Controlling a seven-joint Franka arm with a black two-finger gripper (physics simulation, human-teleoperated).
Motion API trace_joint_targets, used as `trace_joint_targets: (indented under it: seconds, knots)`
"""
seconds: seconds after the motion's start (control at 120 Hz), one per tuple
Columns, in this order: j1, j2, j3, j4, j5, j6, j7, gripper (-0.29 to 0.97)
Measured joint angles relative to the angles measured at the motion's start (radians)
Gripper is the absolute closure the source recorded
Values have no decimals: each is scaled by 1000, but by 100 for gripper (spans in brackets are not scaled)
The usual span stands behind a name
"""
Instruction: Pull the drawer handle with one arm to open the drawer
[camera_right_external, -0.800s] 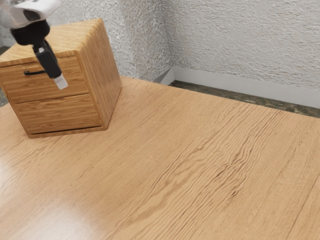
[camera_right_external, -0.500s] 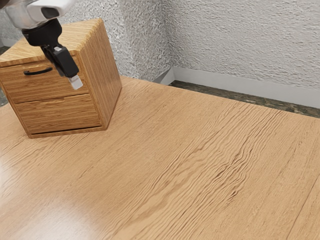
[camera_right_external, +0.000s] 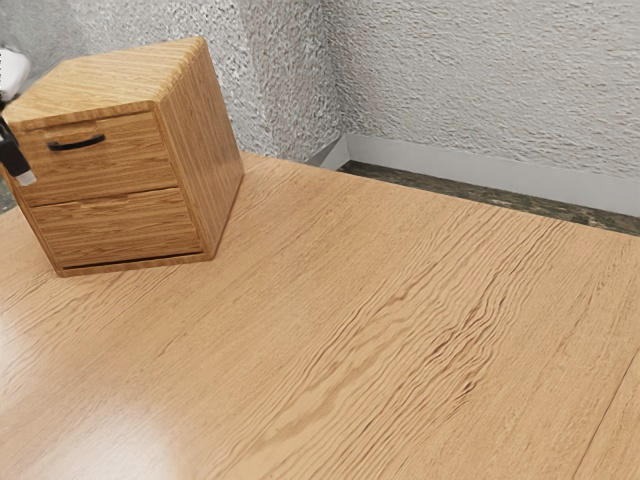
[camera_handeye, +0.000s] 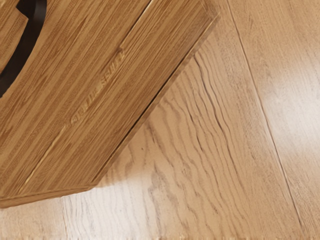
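Observation:
A small wooden cabinet (camera_right_external: 195, 120) with two drawers stands at the back left of the wooden table. The top drawer (camera_right_external: 100, 160) has a curved black handle (camera_right_external: 76, 143), and its front sits flush with the cabinet. My gripper (camera_right_external: 18, 170) hangs at the exterior view's left edge, left of the handle and slightly lower, not touching it. Most of my hand is cut off by that edge. In the wrist view the cabinet front (camera_handeye: 95, 85) slants across, with part of the black handle (camera_handeye: 20, 45) at one corner.
The lower drawer (camera_right_external: 115, 225) has a plain front with no handle in sight. The wide wooden table (camera_right_external: 400, 320) stretches toward the exterior view's right. A rough grey wall (camera_right_external: 480, 70) with a pale baseboard runs behind it.
My gripper, earlier in front of the top drawer right of the handle, has swung away to the exterior view's left edge. The handle is now uncovered. The drawer has not moved.

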Motion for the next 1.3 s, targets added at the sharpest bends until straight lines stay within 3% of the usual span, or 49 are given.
trace_joint_targets:
  seconds: [0.208, 0.417, 0.583, 0.817, 1.3]
  knots:
    - [-108, 91, -24, 8, 1, 206, 140, 0]
    - [-78, 92, -69, -136, 127, 509, 234, 0]
    - [6, 98, -69, -158, 72, 646, 268, 0]
    - [22, 83, -68, -190, 40, 713, 303, 0]
    - [26, 45, -12, -254, -8, 699, 345, 0]
